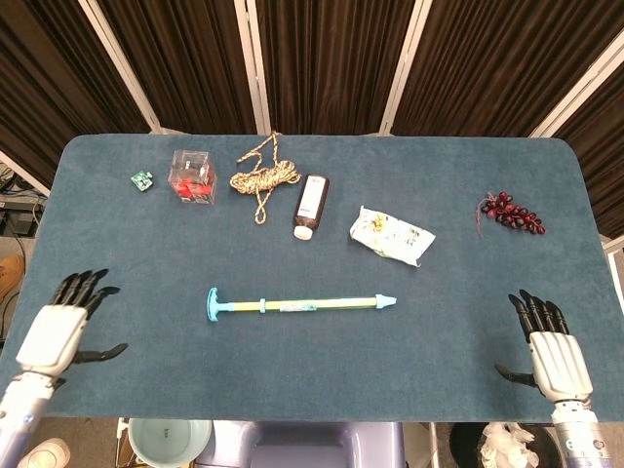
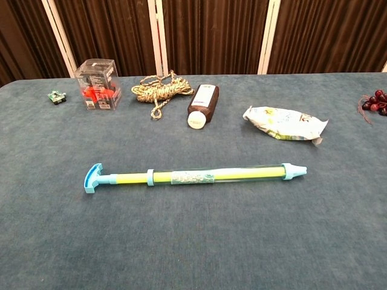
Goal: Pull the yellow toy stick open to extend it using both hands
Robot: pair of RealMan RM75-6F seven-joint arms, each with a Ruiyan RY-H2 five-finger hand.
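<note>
Yellow toy stick [image 1: 300, 305] lies untouched near the middle of the tabletop [image 1: 146, 244], toward the front edge.

It lies lengthwise, parallel to that edge, its blue T-handle pointing to the left side and its blue tip to the right. The left hand [image 1: 60, 331] sits over the front-left corner, the right hand [image 1: 552, 353] over the front-right corner, both with fingers spread and holding nothing, well apart from the stick. Along the back edge, from left: a small green item [image 1: 142, 179], a clear box [image 1: 192, 176] with red contents, a coiled rope [image 1: 262, 178], a brown bottle [image 1: 311, 205] lying down, a crumpled packet [image 1: 391, 234], and dark red grapes [image 1: 511, 213] near the right edge.
</note>
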